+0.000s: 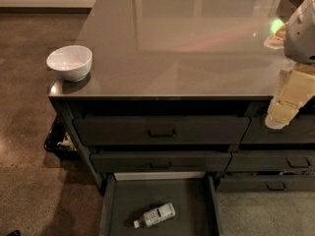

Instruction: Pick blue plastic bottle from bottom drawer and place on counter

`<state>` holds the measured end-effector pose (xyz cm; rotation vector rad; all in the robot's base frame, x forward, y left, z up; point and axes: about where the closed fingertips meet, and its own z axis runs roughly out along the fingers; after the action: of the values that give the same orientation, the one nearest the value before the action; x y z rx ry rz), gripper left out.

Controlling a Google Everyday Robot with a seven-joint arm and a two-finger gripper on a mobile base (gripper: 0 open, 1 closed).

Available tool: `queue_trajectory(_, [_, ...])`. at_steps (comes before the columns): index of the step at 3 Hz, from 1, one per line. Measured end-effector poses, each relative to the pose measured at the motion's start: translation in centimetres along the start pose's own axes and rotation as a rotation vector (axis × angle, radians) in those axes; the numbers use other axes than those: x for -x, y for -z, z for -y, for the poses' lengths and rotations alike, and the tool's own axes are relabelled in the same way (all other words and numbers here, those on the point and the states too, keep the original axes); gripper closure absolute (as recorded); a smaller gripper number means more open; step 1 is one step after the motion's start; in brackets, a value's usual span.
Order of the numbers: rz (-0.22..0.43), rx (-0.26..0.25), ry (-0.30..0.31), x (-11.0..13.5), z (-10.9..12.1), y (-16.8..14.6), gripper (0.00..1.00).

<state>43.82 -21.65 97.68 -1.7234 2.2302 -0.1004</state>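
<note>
The blue plastic bottle (155,215) lies on its side in the open bottom drawer (123,200), its white cap pointing to the lower left. The drawer is pulled out below the two handled drawers of the left stack. The counter (187,43) is a glossy grey-brown top above the drawers. My gripper (285,109) hangs at the right edge of the view, in front of the counter's front right edge, well above and to the right of the bottle. It holds nothing that I can see.
A white bowl (70,62) stands on the counter's front left corner. A dark tray or bin (59,139) with something in it sits on the floor left of the cabinet. The right drawer stack (280,161) is shut.
</note>
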Motion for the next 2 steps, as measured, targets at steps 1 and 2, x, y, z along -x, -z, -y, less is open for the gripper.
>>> queue_trajectory(1, [0.0, 0.0, 0.0, 0.0, 0.0, 0.0, 0.0])
queue_trajectory(2, [0.021, 0.014, 0.002, 0.4, -0.6, -1.6, 0.0])
